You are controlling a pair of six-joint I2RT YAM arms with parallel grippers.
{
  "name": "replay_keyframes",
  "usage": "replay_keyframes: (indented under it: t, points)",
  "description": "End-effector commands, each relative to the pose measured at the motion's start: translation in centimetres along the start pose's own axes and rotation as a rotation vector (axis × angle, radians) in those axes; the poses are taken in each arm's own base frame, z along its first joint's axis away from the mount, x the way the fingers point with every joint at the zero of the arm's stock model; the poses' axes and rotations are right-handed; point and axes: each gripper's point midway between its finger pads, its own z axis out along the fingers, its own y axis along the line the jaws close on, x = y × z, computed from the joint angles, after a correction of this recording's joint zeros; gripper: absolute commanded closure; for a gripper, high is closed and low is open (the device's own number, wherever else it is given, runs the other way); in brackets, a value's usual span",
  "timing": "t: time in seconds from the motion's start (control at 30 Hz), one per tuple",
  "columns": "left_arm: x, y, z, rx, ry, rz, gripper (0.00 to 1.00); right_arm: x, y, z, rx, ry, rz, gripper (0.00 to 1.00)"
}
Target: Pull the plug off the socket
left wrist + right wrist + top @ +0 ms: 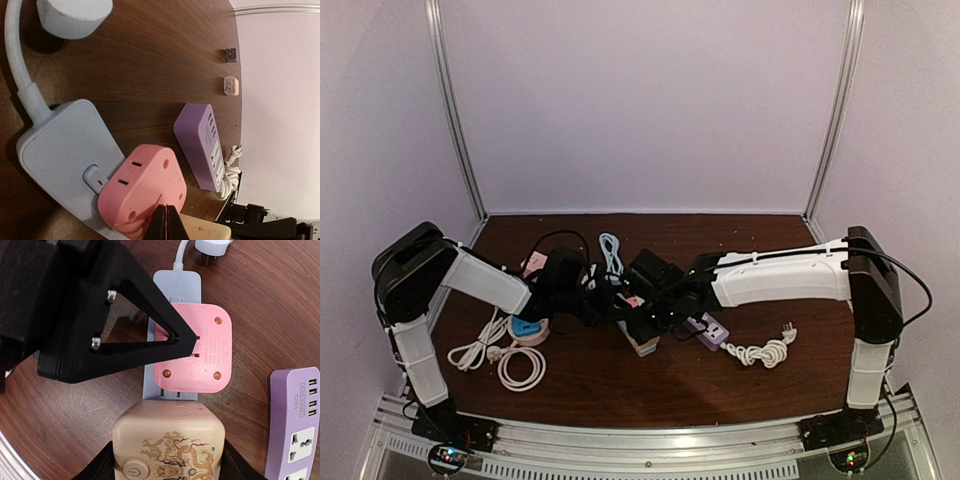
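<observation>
A pale blue power strip, the socket (pixel 177 287) (pixel 65 150), lies on the brown table. A pink plug (pixel 200 350) (pixel 145 190) (pixel 634 301) sits on its top face. My left gripper (pixel 167 225) (pixel 610 300) is shut, and its fingertips (pixel 185 340) are pressed together against the pink plug's edge with nothing between them. Right in front of the pink plug on the same strip stands a cream plug (pixel 167 445) (pixel 205 232) with a dragon print. My right gripper (pixel 167 457) (pixel 645 325) is shut on it, one finger on each side.
A purple power strip (pixel 295 425) (pixel 202 145) (pixel 708 330) lies just right of the blue one, with a coiled white cable (pixel 760 352) beside it. A white round plug (pixel 75 17) rests by the blue strip's cord. White cable coils (pixel 520 365) lie at the left.
</observation>
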Motion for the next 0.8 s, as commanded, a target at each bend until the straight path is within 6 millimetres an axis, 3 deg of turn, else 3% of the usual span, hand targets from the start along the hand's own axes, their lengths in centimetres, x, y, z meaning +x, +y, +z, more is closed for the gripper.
replay_keyframes:
  t: [0.0, 0.4, 0.77]
  points:
    - [2.2, 4.7, 0.3, -0.156, 0.066, -0.039, 0.96, -1.9, 1.8, -1.5, -0.031, -0.05, -0.017, 1.0]
    - [4.0, 9.8, -0.7, -0.358, 0.114, -0.039, 0.97, -4.2, 1.1, -3.1, 0.014, -0.095, -0.009, 1.0]
    - [5.2, 12.5, -0.9, -0.439, 0.155, -0.028, 0.98, -4.6, -0.3, -3.6, 0.085, -0.113, -0.036, 1.0]
